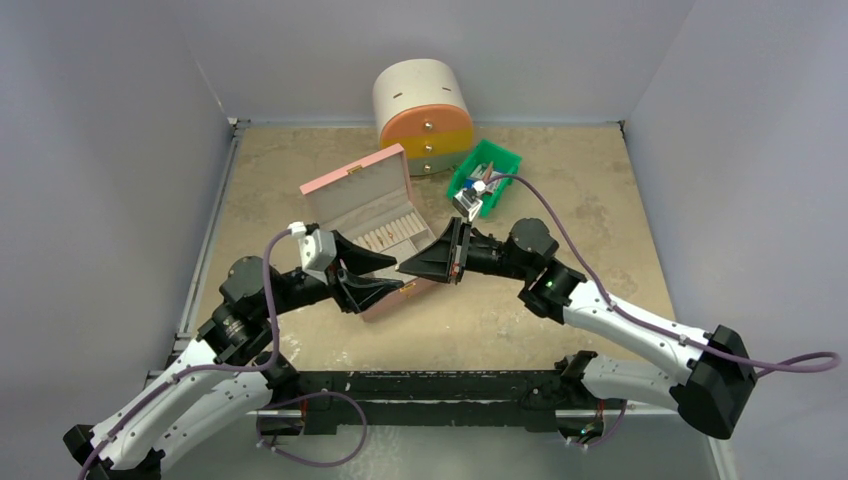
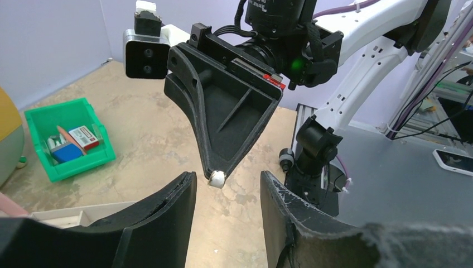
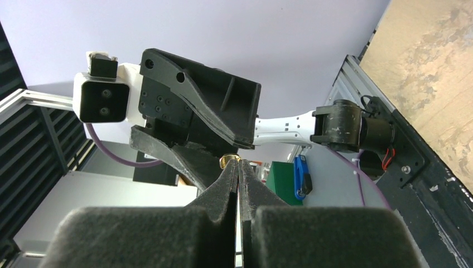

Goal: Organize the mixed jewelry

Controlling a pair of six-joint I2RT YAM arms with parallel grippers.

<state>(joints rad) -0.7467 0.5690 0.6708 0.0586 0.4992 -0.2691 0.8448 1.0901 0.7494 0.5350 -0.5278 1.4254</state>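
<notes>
My right gripper (image 1: 404, 267) is shut on a tiny gold-coloured stud (image 3: 228, 159), pinched at its very tips. In the left wrist view the stud (image 2: 217, 180) looks pale with a gold rim. It hangs below the right gripper (image 2: 215, 173), above the front part of the jewelry box. My left gripper (image 2: 227, 177) is open, and its two fingers (image 2: 167, 206) stand on either side of the stud without touching it. Both grippers meet tip to tip over the front part of the open pink jewelry box (image 1: 352, 180), whose cream ring rolls (image 1: 390, 232) show.
A green bin (image 1: 497, 158) with coloured items sits at the back right; it also shows as the green bin (image 2: 83, 166) in the left wrist view. A round drawer cabinet (image 1: 423, 100) stands at the back wall. A corner of the box (image 2: 61, 215) lies left of my left fingers.
</notes>
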